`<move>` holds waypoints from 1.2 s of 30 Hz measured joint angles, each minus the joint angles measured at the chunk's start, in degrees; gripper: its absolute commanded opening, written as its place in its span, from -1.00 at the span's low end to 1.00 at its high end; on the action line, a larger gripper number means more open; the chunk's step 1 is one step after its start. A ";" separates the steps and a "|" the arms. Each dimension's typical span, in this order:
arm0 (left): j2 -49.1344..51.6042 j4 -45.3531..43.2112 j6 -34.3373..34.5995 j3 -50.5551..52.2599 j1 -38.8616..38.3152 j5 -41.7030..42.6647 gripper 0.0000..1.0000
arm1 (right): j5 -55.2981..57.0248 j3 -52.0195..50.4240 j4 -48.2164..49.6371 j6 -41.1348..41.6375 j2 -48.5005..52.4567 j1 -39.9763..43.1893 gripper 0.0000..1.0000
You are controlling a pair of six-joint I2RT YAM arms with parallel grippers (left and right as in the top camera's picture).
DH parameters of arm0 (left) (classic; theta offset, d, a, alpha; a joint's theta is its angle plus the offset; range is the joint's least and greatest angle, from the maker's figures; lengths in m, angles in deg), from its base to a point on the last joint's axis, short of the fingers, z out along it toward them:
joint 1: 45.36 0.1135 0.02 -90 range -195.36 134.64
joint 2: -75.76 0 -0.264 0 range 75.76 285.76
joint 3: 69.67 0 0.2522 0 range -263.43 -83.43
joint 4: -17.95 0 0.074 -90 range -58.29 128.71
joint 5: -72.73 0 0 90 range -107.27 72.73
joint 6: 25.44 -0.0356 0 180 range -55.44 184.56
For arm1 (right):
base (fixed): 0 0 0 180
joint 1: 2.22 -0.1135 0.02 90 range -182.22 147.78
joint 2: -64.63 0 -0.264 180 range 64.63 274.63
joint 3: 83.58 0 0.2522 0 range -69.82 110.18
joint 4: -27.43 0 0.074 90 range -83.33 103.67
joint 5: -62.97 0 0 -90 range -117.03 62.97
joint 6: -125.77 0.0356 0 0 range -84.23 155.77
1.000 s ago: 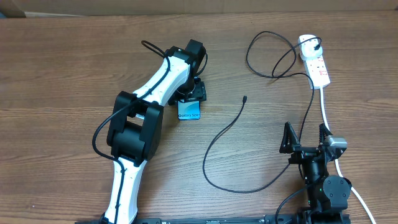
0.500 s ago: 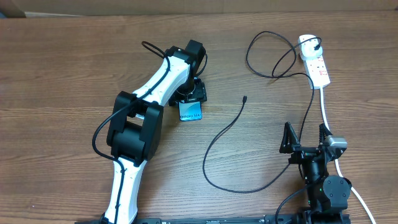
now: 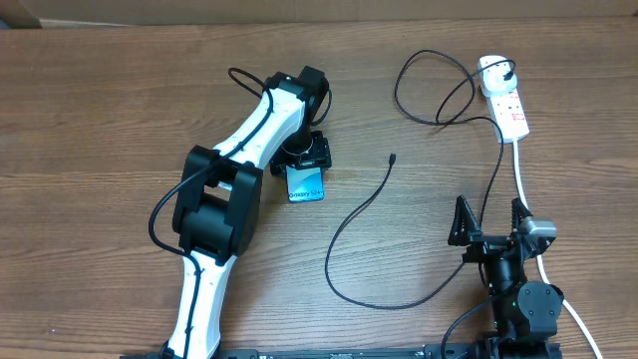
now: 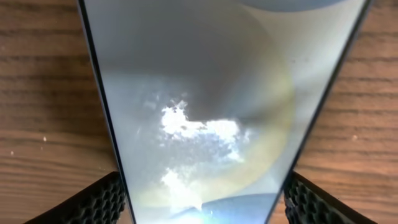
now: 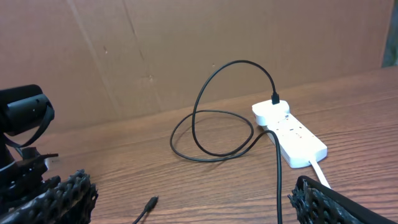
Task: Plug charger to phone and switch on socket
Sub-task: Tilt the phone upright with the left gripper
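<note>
The phone (image 3: 305, 183) lies flat on the table, blue screen up, with its "Galaxy S24" text towards me. My left gripper (image 3: 305, 153) is shut on its far part. In the left wrist view the phone (image 4: 217, 106) fills the frame between the two black fingertips (image 4: 93, 202). The charger (image 3: 359, 214) curves across the table, its connector tip (image 3: 393, 158) lying loose and its plug (image 3: 509, 71) set in the white socket (image 3: 505, 97). My right gripper (image 3: 488, 217) is open and empty near the table's front edge. It looks at the tip (image 5: 149, 204) and the socket (image 5: 292, 132).
The socket's thick white cord (image 3: 523, 179) runs down the right side past my right arm. A loop of the black cable (image 3: 434, 90) lies left of the socket. A cardboard wall (image 5: 186, 50) stands behind the table.
My left gripper has shifted the phone slightly to the right and towards the front. The right arm and the cable have not moved.
</note>
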 measured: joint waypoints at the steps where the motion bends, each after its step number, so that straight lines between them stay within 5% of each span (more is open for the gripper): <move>1: 0.17 0.76 0.00 -0.74 0.00 0.39 0.50 | 0.00 0.00 0.00 0.02 0.00 0.00 1.00; 8: 0.37 3.63 -0.02 -5.55 0.13 3.17 0.53 | 0.00 0.00 -0.02 0.00 0.00 0.00 1.00; 14: 0.37 4.39 0.04 -6.29 0.17 2.75 1.00 | -0.02 0.00 0.00 0.02 0.00 0.00 1.00; 33: 0.44 -2.84 0.00 0.35 0.11 -2.43 1.00 | -0.02 0.00 0.00 0.02 0.00 0.00 1.00; 36: 0.37 -3.34 0.04 0.44 0.11 -2.67 0.84 | 0.02 0.00 0.00 -0.02 0.00 0.00 1.00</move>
